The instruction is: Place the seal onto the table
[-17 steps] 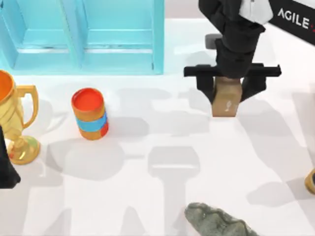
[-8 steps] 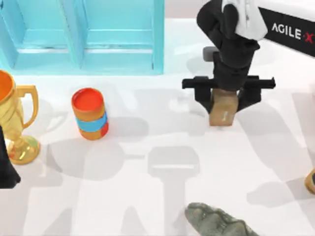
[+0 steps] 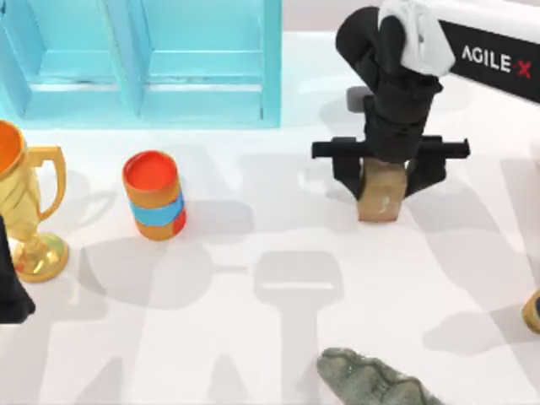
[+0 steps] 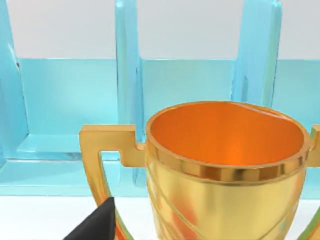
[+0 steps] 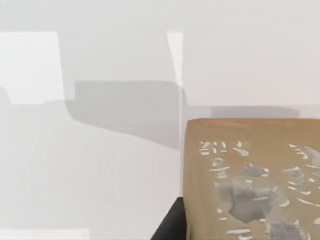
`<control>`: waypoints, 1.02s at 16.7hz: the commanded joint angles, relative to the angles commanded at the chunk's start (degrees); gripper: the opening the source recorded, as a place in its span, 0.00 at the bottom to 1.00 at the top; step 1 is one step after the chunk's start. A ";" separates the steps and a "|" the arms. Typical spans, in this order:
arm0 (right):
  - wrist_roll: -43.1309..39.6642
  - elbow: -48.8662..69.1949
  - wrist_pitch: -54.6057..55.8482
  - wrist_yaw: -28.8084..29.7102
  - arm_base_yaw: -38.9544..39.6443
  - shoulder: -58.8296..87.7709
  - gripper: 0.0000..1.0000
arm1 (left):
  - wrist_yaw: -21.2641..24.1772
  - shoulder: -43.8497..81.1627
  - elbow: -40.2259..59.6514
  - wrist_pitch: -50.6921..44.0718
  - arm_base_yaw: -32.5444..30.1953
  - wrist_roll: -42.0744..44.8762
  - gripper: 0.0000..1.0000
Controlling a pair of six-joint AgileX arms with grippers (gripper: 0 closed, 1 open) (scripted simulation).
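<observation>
Tan seal [image 3: 382,193] pinched upright in right end effector [image 3: 386,173], low over white counter [image 3: 253,337]. Placing step underway. Next: settle base down, then spread fingers. Left end effector [image 3: 13,295] parked beside gold trophy [image 3: 25,211]; spread or pressed together, cannot tell.

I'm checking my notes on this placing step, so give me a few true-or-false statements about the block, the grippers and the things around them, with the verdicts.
1. The right gripper is shut on the seal. True.
2. The seal lies flat on its side beside the orange cup. False: it stands upright between the gripper's fingers, well to the right of the cup.
3. The blue shelf unit stands at the back left of the table. True.
4. The left gripper is holding the gold trophy. False: it sits at the table's left edge next to the trophy, with nothing seen in its grip.
5. A grey-green lumpy figure lies at the front edge of the table. True.
</observation>
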 joint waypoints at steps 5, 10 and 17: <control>0.00 0.00 0.00 0.00 0.00 0.00 0.60 | 0.00 0.00 0.00 0.00 0.00 0.00 1.00; 0.00 0.00 0.00 0.00 0.00 0.00 0.98 | 0.00 0.00 0.00 0.00 0.00 0.00 1.00; 0.00 0.00 0.00 0.00 0.00 0.00 1.00 | 0.00 0.00 0.00 0.00 0.00 0.00 1.00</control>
